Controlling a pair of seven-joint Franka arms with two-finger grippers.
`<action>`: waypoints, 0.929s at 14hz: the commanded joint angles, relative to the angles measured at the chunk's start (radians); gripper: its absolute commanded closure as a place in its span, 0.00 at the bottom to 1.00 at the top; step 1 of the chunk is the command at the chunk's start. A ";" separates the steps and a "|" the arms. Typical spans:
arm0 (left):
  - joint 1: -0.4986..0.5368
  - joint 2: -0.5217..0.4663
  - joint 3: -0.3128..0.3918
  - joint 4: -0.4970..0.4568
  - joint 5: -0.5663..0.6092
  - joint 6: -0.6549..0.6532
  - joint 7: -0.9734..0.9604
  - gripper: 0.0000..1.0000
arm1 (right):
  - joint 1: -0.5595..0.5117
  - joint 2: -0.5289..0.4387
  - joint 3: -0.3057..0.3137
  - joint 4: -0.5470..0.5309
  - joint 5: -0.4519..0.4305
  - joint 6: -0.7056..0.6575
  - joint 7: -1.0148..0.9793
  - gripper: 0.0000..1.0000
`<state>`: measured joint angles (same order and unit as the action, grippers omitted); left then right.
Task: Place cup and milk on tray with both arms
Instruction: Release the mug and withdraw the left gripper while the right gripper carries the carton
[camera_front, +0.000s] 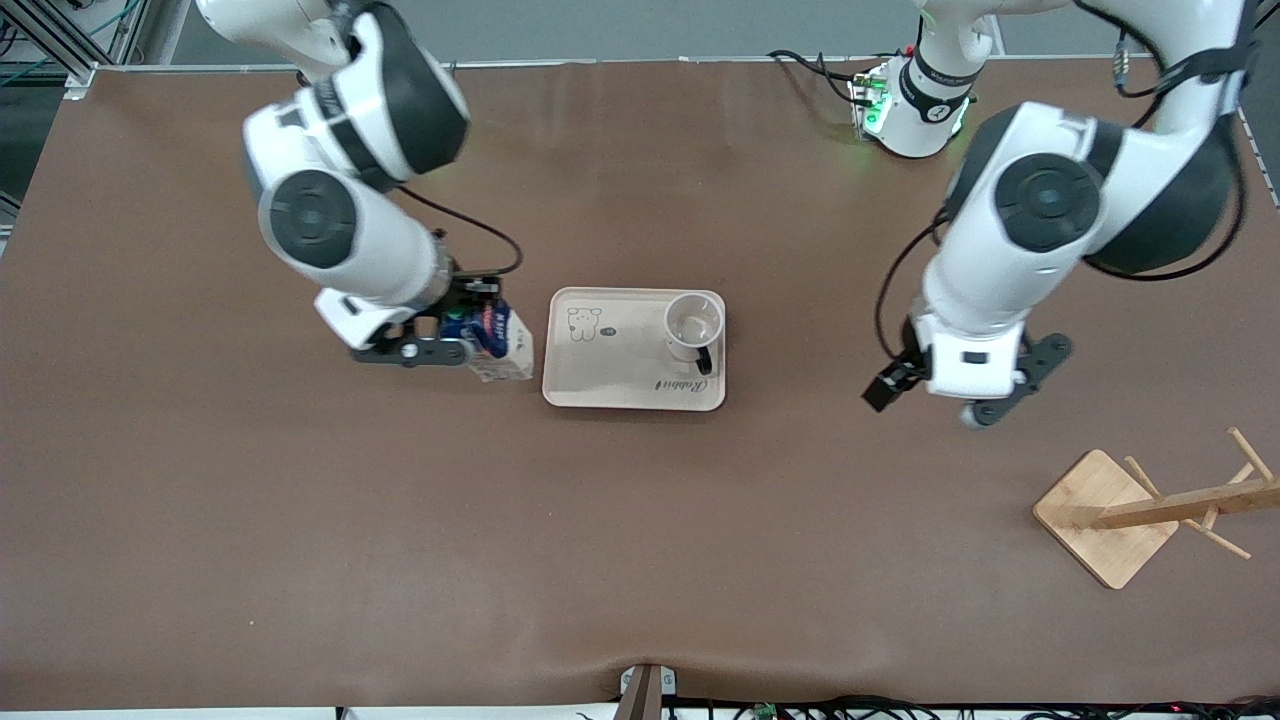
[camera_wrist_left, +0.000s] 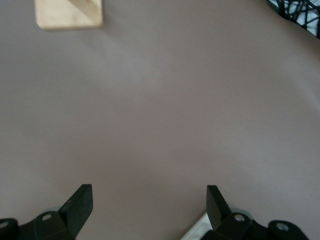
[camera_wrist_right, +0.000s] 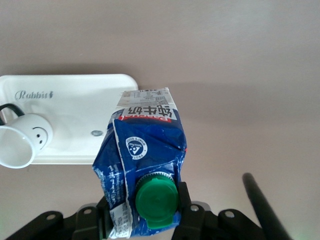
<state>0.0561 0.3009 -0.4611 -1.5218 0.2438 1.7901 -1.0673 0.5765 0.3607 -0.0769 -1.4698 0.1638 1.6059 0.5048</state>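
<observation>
Blue milk (camera_wrist_right: 142, 165) – right pincer's (camera_wrist_right: 145, 212) clasp

The right gripper (camera_wrist_right: 145, 212) clamps the milk (camera_wrist_right: 142, 175) near the tray (camera_wrist_right: 75, 100) bearing the cup (camera_wrist_right: 22, 140).

The right arm is reaching down from the 11 o'clock corner of the front view, its forearm slanting toward 4 o'clock, and the right gripper (camera_front: 470, 335) is clamping its fingers (camera_wrist_right: 184, 197) around the milk carton (camera_front: 497, 345). The left arm is moving, folding down from 1 o'clock with its wrist pointing toward 6 o'clock, and the left gripper (camera_front: 935, 400) is hanging over bare table with its fingers (camera_wrist_left: 80, 202) spread wide apart.
</observation>
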 joint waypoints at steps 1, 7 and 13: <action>0.074 -0.063 -0.005 -0.023 0.012 -0.040 0.169 0.00 | 0.046 0.070 -0.014 0.063 0.019 0.035 0.018 1.00; 0.189 -0.124 -0.005 -0.023 0.002 -0.044 0.443 0.00 | 0.132 0.178 -0.014 0.063 0.017 0.092 0.017 1.00; 0.226 -0.140 -0.007 0.052 0.000 -0.161 0.605 0.00 | 0.175 0.189 -0.015 0.059 0.019 0.089 0.058 1.00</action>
<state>0.2755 0.1791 -0.4611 -1.4973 0.2438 1.6802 -0.4978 0.7265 0.5373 -0.0780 -1.4398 0.1679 1.7135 0.5189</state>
